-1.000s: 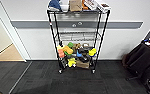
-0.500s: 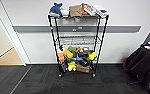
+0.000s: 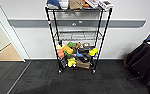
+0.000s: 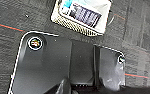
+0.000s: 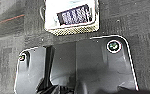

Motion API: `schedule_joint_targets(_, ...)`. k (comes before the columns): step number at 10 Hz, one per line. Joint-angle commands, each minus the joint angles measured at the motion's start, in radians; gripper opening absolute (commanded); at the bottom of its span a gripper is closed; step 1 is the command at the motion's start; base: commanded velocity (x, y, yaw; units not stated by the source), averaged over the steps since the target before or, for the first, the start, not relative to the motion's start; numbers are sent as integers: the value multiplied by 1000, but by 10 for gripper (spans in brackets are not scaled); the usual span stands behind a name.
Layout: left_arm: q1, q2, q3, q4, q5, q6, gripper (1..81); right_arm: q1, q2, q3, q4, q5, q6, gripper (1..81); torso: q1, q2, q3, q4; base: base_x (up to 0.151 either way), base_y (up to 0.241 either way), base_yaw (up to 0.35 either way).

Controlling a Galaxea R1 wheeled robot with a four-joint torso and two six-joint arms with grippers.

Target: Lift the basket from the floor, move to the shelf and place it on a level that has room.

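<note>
On the dark grey carpet floor (image 4: 13, 20) the small cream-white woven basket (image 4: 82, 17) waits, not yet lifted.

It stands upright on the carpet tiles, below both wrist cameras, with a printed packet lying inside it; in the right wrist view the basket (image 5: 71, 17) appears again, so I judge both arms hang above it to prepare a grasp from two sides. Whether each gripper is released or clenched I cannot tell. Farther away, against the white wall, stands the tall black wire shelf (image 3: 77, 37). Its second-from-top wire level (image 3: 77, 36) looks bare, which makes it the likely place, because the top tier and lower tiers carry colourful toys (image 3: 76, 56).
</note>
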State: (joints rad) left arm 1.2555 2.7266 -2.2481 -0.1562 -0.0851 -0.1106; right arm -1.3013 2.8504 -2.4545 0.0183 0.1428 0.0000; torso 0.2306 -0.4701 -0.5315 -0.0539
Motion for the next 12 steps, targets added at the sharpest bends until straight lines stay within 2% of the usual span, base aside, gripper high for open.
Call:
schedule_joint_targets(1,-61,-7,-5,-5,48,-4,811,50,-14,-10,2,-46,-1,811,62,-97,-91,0,0,0,0)
schedule_joint_targets(2,-72,-5,-13,-6,50,-4,811,53,-12,-12,0,-46,-2,811,84,-130,-28,0,0,0,0)
schedule_joint_targets(3,-84,-4,-19,-8,50,-6,811,59,-11,-12,0,-46,-2,811,102,-158,-50,0,0,0,0)
schedule_joint_targets(5,-113,-2,-24,-23,57,-7,811,75,-13,-14,2,-48,-2,811,137,-212,-66,0,0,0,0)
schedule_joint_targets(12,-130,6,-27,-28,58,-27,811,90,-14,-20,11,-49,0,811,287,-450,-68,0,0,0,0)
